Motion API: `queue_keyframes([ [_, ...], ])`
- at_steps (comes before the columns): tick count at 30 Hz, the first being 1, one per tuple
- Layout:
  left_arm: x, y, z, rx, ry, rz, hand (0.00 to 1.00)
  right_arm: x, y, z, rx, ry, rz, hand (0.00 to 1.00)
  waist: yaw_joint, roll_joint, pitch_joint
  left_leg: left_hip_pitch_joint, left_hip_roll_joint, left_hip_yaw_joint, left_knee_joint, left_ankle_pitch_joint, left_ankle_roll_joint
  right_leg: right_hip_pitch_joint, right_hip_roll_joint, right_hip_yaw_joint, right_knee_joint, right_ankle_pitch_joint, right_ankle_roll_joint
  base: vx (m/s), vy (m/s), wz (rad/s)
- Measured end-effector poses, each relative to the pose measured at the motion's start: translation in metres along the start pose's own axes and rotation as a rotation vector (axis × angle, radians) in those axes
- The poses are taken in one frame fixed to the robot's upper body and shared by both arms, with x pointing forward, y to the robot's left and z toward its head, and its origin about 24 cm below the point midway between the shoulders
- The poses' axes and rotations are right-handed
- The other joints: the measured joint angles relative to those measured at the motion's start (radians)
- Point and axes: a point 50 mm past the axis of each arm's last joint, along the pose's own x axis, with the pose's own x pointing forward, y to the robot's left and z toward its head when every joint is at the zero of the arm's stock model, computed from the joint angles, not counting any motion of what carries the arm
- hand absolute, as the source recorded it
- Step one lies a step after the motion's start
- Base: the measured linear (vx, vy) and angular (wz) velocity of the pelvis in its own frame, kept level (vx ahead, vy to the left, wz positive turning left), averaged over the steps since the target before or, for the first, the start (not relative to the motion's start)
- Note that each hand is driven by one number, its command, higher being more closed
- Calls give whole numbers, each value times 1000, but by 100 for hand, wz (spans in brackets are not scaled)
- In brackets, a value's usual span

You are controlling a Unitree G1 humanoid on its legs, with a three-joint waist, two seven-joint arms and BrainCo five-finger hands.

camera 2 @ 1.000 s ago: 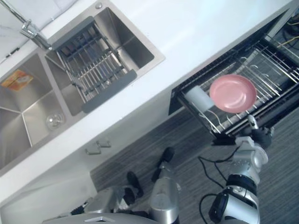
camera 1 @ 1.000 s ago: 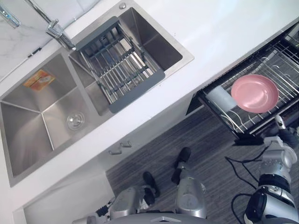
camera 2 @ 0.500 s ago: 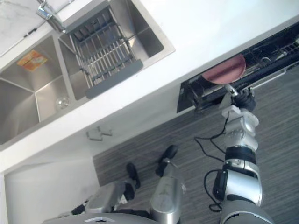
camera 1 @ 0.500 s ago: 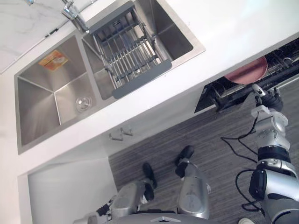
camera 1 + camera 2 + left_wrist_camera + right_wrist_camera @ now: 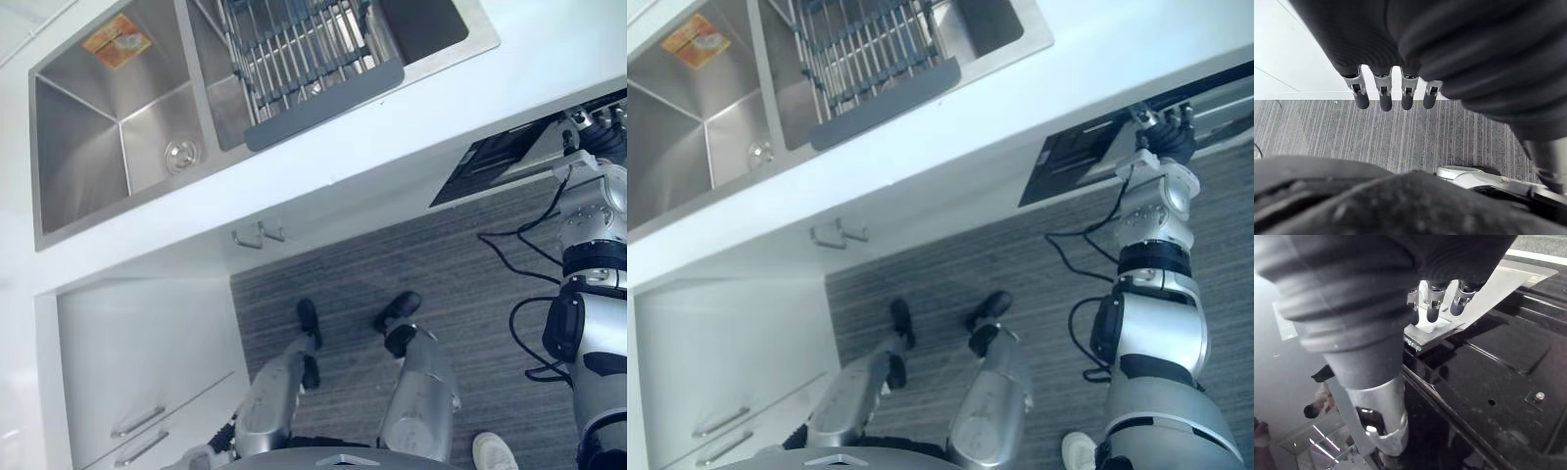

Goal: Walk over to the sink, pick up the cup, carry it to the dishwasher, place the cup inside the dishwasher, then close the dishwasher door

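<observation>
The right hand (image 5: 1163, 135), at the upper right of the head views, has its fingers (image 5: 1431, 309) straight and close together. Their dark tips press on a narrow silver metal strip (image 5: 1484, 296) at the edge of the black glossy dishwasher door (image 5: 1488, 367). It clasps nothing. The door shows as a dark wedge under the white countertop (image 5: 509, 59), so I judge it nearly closed but not latched.

The left hand (image 5: 1385, 95) hangs loose and empty over the grey striped floor (image 5: 1327, 132). Neither hand holds the cup; it is presumably shut away inside the dishwasher. The double stainless steel sink (image 5: 88, 147), with its grey slatted drainer rack (image 5: 313, 59), lies along the top of the frame, well apart from the arm.

The risk lies in the last push. The contact is only fingertips on a thin strip, so they could slide off onto the slick black panel and leave the door ajar. The tips could also be caught between the closing door and the underside of the countertop.
</observation>
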Motion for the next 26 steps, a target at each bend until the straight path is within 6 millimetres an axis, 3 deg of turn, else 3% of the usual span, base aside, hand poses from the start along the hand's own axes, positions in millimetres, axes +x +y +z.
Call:
queue_keyframes([
  [5,1,-5,20,17,-97,-19,0,1,2,7,52,-44,-2,0,20,0,0,-53,20,-8,-2,7,-2,-22,31,-21,-52,30,19,-53,-7,0],
  [11,-1,-6,32,34,-178,-27,0,1,2,8,72,-56,-6,0,32,0,0,-64,29,-27,1,14,-6,-22,61,-22,-83,36,16,-9,-21,-3],
  [15,-3,-8,40,5,-234,-51,0,-14,-10,-10,37,-53,3,0,31,-8,5,-28,38,-26,1,23,-16,10,77,-22,-89,42,-1,37,-36,3],
  [19,-6,-2,47,-34,-266,-63,0,-59,-23,-64,-140,3,29,0,-6,-47,33,46,58,-8,1,17,-21,89,111,-17,-121,40,-3,40,-31,-13],
  [20,-9,3,51,-55,-285,-67,0,-83,-37,-90,-209,65,-4,0,-23,-74,49,78,64,4,1,9,-25,119,123,-11,-135,40,-2,26,-11,-20],
  [22,-11,6,53,-80,-304,-73,0,-112,-57,-118,-266,148,-74,0,-36,-99,50,95,71,17,2,-3,-28,137,140,-6,-160,42,0,33,-2,-28],
  [23,-13,10,51,-106,-307,-83,0,-146,-79,-143,-310,241,-149,0,-43,-124,42,113,76,36,1,-15,-25,153,154,5,-180,43,3,43,11,-32],
  [24,-13,12,50,-111,-303,-83,0,-160,-87,-152,-328,281,-176,0,-48,-132,38,120,78,43,1,-18,-25,162,158,7,-187,45,5,79,22,-37],
  [26,-14,18,41,-139,-265,-88,0,-214,-115,-178,-379,429,-272,0,-76,-168,2,172,83,71,0,-40,-28,208,168,9,-207,56,22,97,25,-26],
])
